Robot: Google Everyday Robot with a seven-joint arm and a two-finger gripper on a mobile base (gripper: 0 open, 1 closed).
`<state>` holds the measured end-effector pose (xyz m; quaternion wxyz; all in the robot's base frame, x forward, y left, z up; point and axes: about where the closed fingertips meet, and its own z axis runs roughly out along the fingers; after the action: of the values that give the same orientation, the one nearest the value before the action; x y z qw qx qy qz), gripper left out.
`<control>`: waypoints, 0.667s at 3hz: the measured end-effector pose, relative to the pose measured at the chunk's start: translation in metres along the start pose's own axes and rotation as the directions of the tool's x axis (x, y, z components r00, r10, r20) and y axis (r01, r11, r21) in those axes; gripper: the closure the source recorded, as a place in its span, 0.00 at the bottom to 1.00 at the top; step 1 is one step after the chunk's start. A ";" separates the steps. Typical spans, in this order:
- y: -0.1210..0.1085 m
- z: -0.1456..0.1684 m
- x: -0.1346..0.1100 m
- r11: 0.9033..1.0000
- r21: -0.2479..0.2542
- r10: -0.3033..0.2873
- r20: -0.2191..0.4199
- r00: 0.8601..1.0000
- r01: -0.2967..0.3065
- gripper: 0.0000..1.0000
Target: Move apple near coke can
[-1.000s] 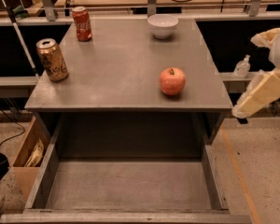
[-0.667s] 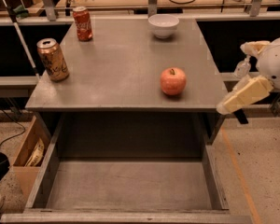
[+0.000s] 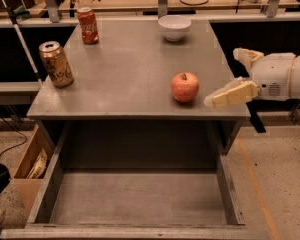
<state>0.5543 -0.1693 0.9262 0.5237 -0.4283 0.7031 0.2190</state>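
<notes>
— What is seen on the table (image 3: 125,69)?

— The apple (image 3: 185,87) is set toward 4 o'clock, stem up. The coke can (image 3: 88,26) is stood at 11 o'clock by the far edge, well apart from it. A gold can (image 3: 56,64) is placed at 9 o'clock and a white bowl (image 3: 174,27) at 1 o'clock. Only bare tabletop is seen between apple and coke can. An open drawer (image 3: 140,196) is pulled out below.

— And the gripper (image 3: 224,78)?

— It is held at 3 o'clock of the apple, over the table's right edge, fingers spread apart; the lower finger is near the apple but not touching.

— What is changed?

— The gripper is brought leftward, closer to the apple, than a second ago. Apple, cans and bowl are left unmoved.
</notes>
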 end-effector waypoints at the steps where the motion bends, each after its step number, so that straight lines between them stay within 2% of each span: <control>1: -0.001 0.014 -0.009 0.999 -0.020 0.049 0.128 0.991 -0.046 0.00; 2: 0.001 0.018 -0.012 0.998 -0.030 0.056 0.144 0.988 -0.052 0.00</control>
<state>0.5646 -0.1511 0.9309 0.5615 -0.3989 0.6716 0.2730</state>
